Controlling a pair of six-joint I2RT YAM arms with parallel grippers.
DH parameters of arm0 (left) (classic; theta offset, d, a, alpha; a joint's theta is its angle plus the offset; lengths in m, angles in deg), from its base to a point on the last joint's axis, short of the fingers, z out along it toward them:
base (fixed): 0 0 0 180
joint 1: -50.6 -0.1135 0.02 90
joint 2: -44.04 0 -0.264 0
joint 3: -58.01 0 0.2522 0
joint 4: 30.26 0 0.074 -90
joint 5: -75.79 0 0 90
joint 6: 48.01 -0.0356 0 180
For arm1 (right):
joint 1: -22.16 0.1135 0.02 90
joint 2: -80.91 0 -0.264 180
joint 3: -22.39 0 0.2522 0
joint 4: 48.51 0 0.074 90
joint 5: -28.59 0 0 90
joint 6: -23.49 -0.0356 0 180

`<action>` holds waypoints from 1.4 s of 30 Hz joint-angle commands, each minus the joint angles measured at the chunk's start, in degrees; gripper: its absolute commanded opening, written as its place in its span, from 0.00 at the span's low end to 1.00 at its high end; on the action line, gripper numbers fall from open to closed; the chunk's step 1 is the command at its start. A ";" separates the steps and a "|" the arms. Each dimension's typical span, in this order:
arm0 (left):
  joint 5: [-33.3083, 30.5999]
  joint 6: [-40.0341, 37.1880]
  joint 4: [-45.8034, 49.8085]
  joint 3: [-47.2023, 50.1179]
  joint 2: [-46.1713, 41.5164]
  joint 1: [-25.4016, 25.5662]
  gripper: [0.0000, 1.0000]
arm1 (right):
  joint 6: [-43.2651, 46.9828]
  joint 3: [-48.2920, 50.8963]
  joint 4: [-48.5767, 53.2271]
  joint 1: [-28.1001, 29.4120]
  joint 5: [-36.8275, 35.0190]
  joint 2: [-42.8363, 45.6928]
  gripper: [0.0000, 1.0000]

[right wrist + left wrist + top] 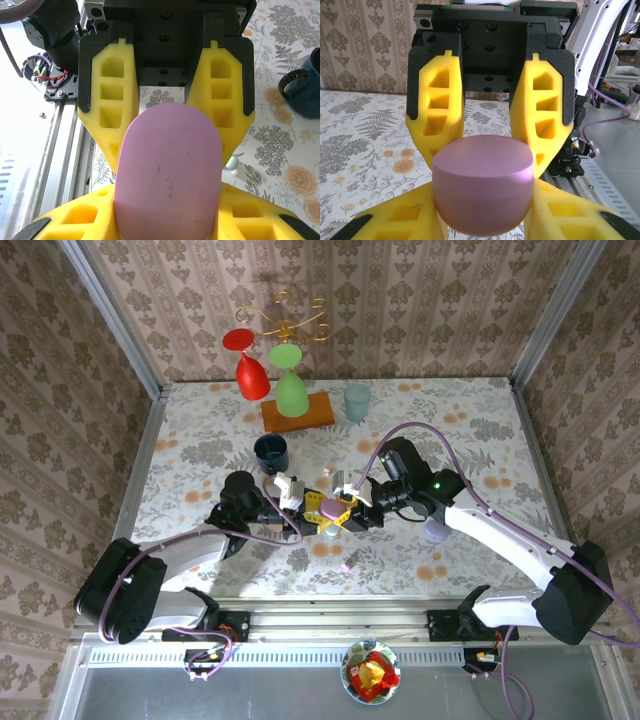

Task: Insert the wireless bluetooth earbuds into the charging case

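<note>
A lilac-pink charging case, lid closed, is gripped from both sides above the table's middle. My left gripper is shut on it, its yellow fingers pressed to the case's sides. Facing it, my right gripper is shut on the same case. In the top view the two grippers meet nose to nose. A tiny pinkish earbud lies on the cloth just in front of them. Two more small pale pieces, mint and white, lie on the table below the case.
A dark blue mug stands just behind the grippers. Further back are a wooden block with red and green glasses and a pale blue cup. Another lilac case lies beside my right arm. The metal rail runs along the near edge.
</note>
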State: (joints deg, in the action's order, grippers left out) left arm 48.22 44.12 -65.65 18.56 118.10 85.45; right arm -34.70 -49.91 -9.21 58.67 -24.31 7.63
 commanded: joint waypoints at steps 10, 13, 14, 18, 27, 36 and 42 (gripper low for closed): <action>3.33 -3.34 -1.11 0.44 -0.23 0.27 0.26 | -5.02 4.37 -10.31 -1.92 -3.97 4.09 0.73; 2.81 -4.12 -0.91 0.81 -0.25 -0.04 0.26 | -5.54 4.60 -10.51 -2.32 -3.46 4.58 0.73; 2.70 -4.38 -0.97 1.01 -0.23 -0.25 0.26 | -5.66 4.71 -10.57 -2.40 -3.15 4.70 0.73; 2.48 -4.93 -1.07 1.26 0.14 -0.84 0.26 | -7.12 5.71 -12.35 -3.06 -1.27 5.98 0.74; 1.99 -4.67 -2.81 2.13 -0.34 -1.37 0.26 | -10.08 6.49 -15.32 -4.43 -4.30 7.36 0.74; 0.77 -4.56 -5.00 3.37 -0.53 -3.07 0.26 | -14.17 8.12 -20.23 -4.70 -8.48 9.46 0.74; -4.34 -3.83 -8.33 4.91 -0.93 -5.23 0.25 | -20.94 10.24 -22.26 -4.61 -5.79 12.90 0.76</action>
State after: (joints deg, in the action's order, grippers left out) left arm 46.38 40.69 -70.35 22.69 118.13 81.26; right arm -50.26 -40.73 -28.86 54.24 -31.17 18.43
